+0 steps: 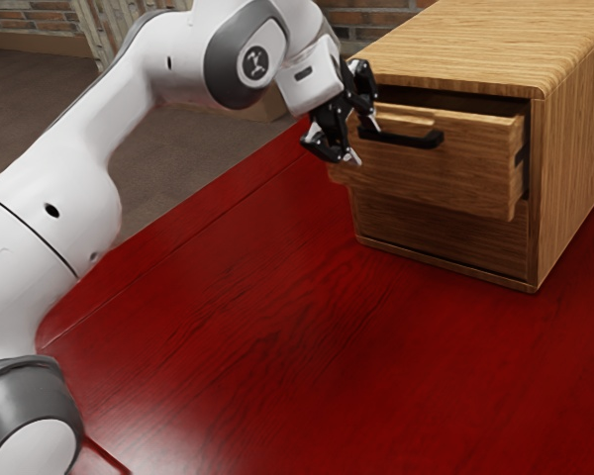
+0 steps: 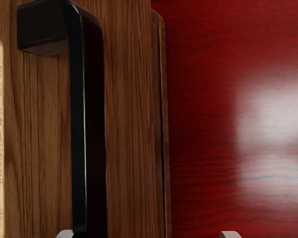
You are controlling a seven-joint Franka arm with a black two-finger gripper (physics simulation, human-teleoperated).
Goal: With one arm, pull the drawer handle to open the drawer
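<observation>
A wooden cabinet [image 1: 574, 148] stands on the red table [image 1: 277, 336] at the exterior view's right. Its upper drawer [image 1: 445, 168] stands part way out of the cabinet, and a dark gap shows above it. A black bar handle [image 1: 404, 139] runs across the drawer front. My black gripper [image 1: 342, 131] is at the handle's end nearest the arm, fingers straddling it. In the wrist view the handle [image 2: 89, 124] runs close along the drawer front [image 2: 134, 124]. One fingertip [image 2: 64, 234] is right beside the bar and the other [image 2: 230, 234] stands far off over the table, so the gripper is open.
Below the pulled drawer, a lower drawer front [image 1: 445, 233] sits flush in the cabinet. The red tabletop [image 2: 238, 124] stretches wide in front of the cabinet. Behind the table lie a grey floor [image 1: 178, 148] and a brick wall.
</observation>
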